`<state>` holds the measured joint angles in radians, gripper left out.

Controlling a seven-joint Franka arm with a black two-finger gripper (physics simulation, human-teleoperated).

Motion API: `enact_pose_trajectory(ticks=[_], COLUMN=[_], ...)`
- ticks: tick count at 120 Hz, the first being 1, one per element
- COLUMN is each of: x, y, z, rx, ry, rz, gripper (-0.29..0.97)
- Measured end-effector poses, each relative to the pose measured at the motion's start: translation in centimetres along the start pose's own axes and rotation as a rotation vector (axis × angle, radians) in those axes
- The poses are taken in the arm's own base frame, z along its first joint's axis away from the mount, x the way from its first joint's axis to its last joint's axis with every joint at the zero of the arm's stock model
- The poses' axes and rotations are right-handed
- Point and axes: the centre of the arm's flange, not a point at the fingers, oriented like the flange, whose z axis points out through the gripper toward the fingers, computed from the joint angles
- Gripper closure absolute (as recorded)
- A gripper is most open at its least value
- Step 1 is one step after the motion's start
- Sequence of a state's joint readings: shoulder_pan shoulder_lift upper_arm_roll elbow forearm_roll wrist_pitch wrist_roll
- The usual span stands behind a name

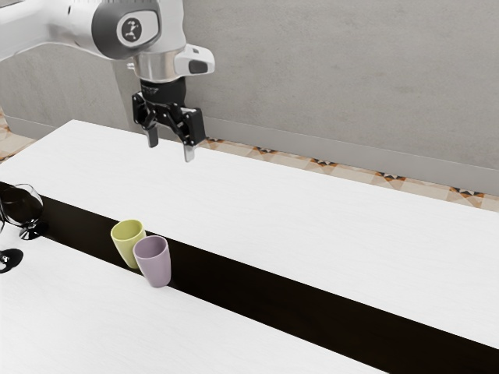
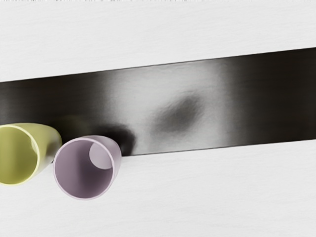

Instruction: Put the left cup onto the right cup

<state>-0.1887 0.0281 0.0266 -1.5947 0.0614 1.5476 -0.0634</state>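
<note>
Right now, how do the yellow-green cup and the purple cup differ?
Colour: the yellow-green cup is olive-yellow, the purple cup pale lilac. Place: the yellow-green cup stands toward the exterior view's left, the purple cup toward that view's right, nearer the camera. Shared: both upright, similar in size, at the dark strip's near edge.

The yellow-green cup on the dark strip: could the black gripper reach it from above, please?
Probably yes: the black gripper hangs open above the white table, nothing between it and the yellow-green cup, though the mauve cup stands close beside it.
</note>
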Motion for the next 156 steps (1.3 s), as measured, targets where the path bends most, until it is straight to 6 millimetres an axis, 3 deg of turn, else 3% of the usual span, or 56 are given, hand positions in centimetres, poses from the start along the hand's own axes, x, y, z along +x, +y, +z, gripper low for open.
enact_pose_trajectory(ticks=[52,80,119,156], x=[-1.5,-3.1,-4.2,-4.9], y=[-0.9,-8.5,-11.7,-15.4], z=[3.4,6.0,9.8,14.9], rx=[-0.020,-0.036,-0.043,-0.054], ry=[0.005,-0.007,-0.031,-0.052], rz=[-0.016,-0.160,-0.218,-0.262], gripper=[0.01,0.08,0.18,0.22])
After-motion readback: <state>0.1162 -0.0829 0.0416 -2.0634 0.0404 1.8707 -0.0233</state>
